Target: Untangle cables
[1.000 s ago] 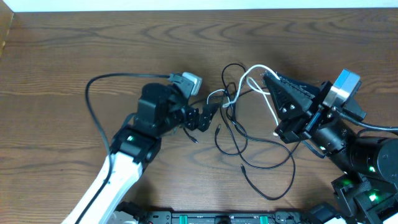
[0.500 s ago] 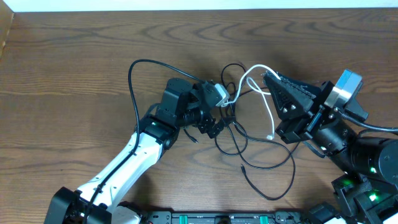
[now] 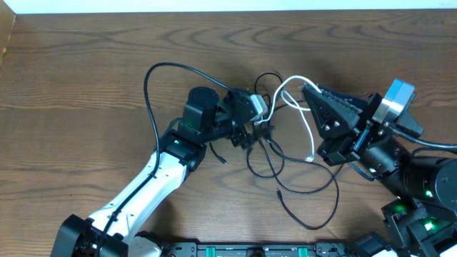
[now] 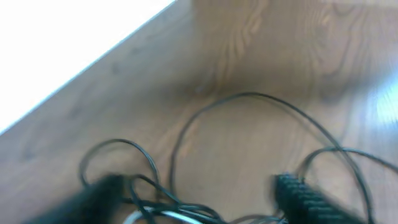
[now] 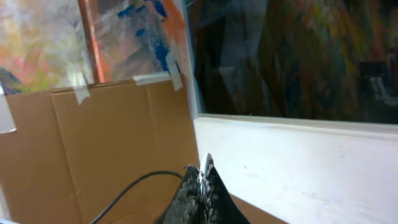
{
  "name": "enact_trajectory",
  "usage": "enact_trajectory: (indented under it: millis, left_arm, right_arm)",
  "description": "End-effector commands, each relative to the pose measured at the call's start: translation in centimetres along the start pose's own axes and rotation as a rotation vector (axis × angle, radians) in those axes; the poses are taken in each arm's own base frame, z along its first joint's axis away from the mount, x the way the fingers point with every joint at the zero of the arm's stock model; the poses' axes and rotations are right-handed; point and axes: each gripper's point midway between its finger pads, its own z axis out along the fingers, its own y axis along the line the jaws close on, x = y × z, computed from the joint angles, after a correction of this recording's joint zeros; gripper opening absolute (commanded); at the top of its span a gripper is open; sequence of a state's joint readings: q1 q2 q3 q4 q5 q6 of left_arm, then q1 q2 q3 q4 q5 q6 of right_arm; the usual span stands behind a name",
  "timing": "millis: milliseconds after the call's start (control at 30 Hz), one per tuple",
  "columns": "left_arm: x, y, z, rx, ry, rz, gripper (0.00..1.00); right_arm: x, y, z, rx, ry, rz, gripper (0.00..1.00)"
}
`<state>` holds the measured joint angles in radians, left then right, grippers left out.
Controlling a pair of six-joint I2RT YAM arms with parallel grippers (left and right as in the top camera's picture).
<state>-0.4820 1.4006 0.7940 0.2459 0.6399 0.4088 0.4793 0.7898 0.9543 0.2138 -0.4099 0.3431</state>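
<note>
My left gripper [image 3: 255,133] sits well above the left part of the cables [image 3: 270,146], jaws spread. In the left wrist view its fingers [image 4: 305,196] stand well apart at the bottom corners, with several black cords and a pale one lying between them and a wide black loop [image 4: 249,94] curving across the wood beyond. That view is blurred, so I cannot tell whether either finger touches a cord.

My right gripper [image 3: 305,88] is pressed together, pinching the white strand [image 3: 312,125] at its very tip. From there the strand loops back toward the tangle and also drops to a small white plug end [image 3: 310,158] on the table [image 3: 86,71]. The right wrist view faces away from the table and shows the closed fingertips [image 5: 204,177], a cardboard panel [image 5: 93,143] and a white ledge [image 5: 298,162].

From overhead, my left wrist and its camera housing [image 3: 255,106] cover the knot where the cords cross. My arm's own thick wire [image 3: 171,65] arcs over the wood just behind it. Loose black cords trail from the tangle toward the near edge.
</note>
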Motion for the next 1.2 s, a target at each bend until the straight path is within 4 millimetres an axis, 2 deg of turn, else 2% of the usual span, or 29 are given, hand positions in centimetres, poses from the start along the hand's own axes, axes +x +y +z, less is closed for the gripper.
enact_trajectory:
  millis: [0, 67, 133, 233, 367, 400, 467, 533, 633, 733, 800, 967, 1167]
  left_arm:
    - [-0.6, 2.3, -0.2, -0.126, 0.003, 0.04, 0.11]
    - [-0.2, 4.0, -0.5, -0.225, 0.034, 0.039, 0.08]
    - [0.5, 7.1, -1.6, -0.411, 0.084, 0.029, 0.07]
    - [0.7, 10.6, -4.1, -0.653, 0.134, 0.03, 0.08]
    - [-0.9, 13.0, -8.5, -0.893, 0.153, 0.078, 0.07]
    - [-2.2, 13.3, -10.4, -0.963, 0.145, 0.109, 0.07]
    - [-4.1, 13.1, -12.3, -1.003, 0.101, 0.123, 0.08]
    - [-5.8, 12.6, -13.7, -1.018, 0.045, 0.13, 0.07]
    - [-9.2, 10.8, -15.9, -1.002, -0.073, 0.154, 0.08]
    - [-13.1, 7.2, -16.4, -0.844, -0.232, 0.22, 0.08]
    - [-16.3, 2.7, -16.8, -0.64, -0.378, 0.311, 0.08]
    - [-18.7, -1.7, -18.4, -0.477, -0.502, 0.391, 0.08]
    - [-18.9, -5.1, -17.4, -0.26, -0.547, 0.412, 0.08]
  right_arm:
    - [-0.9, 0.6, -0.3, -0.024, -0.013, 0.008, 0.01]
    - [-0.9, 0.6, -0.3, -0.026, -0.012, 0.008, 0.01]
    - [-0.9, 0.6, -0.3, -0.027, -0.013, 0.008, 0.01]
    - [-0.7, 0.3, -0.4, -0.014, -0.005, 0.005, 0.01]
    - [-0.3, -2.3, -0.8, 0.108, 0.009, 0.014, 0.01]
    - [0.1, -3.9, -1.1, 0.18, 0.023, 0.02, 0.01]
    - [0.7, -5.7, -1.7, 0.266, 0.042, 0.029, 0.01]
    - [1.3, -7.3, -2.2, 0.344, 0.06, 0.037, 0.01]
    - [2.4, -9.4, -3.2, 0.454, 0.096, 0.05, 0.01]
    - [3.5, -10.3, -3.5, 0.488, 0.135, 0.065, 0.01]
    - [4.7, -10.9, -3.2, 0.501, 0.17, 0.079, 0.01]
    - [6.9, -12.0, -2.6, 0.514, 0.236, 0.106, 0.01]
    - [8.8, -12.4, -1.8, 0.484, 0.294, 0.136, 0.01]
